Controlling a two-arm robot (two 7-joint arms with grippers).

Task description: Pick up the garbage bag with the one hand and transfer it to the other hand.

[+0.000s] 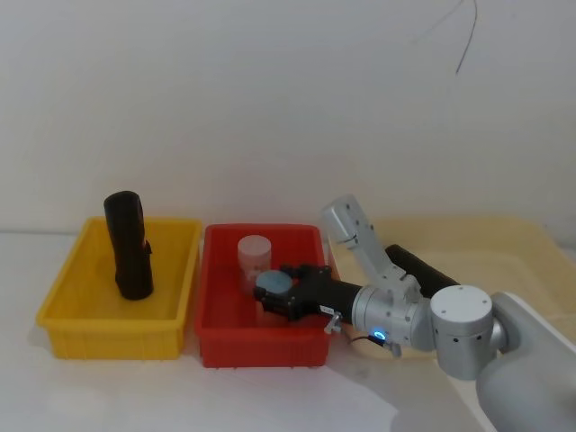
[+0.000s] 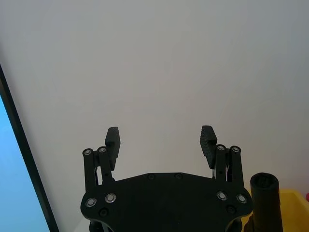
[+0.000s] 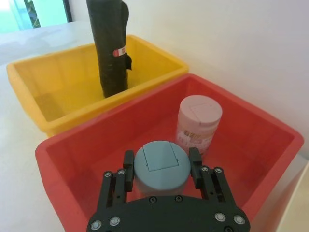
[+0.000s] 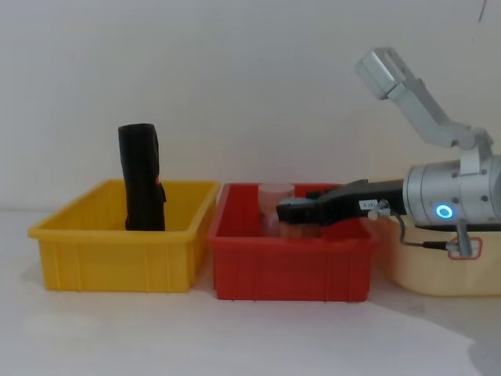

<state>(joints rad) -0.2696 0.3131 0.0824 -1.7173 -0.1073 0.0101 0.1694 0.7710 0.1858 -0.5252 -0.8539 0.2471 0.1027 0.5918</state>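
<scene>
R gripper (image 3: 160, 166) reaches into red bin (image 1: 216, 337), fingers (image 3: 128, 169) clamping blue-lidded jar (image 3: 160, 164).

A plain white wall (image 1: 270, 99) rose behind the white counter (image 1: 135, 396). A thin dark crack or wire (image 1: 466, 36) ran down the wall near its upper right. Even, soft light fell throughout; a bright window (image 3: 34, 12) stood beyond the counter.

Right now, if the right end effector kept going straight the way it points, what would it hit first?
The right end effector already has the blue-lidded jar between its fingers. Pushed on, that jar would probably meet the pink jar just beyond, then the red bin's wall; depth is uncertain.
</scene>
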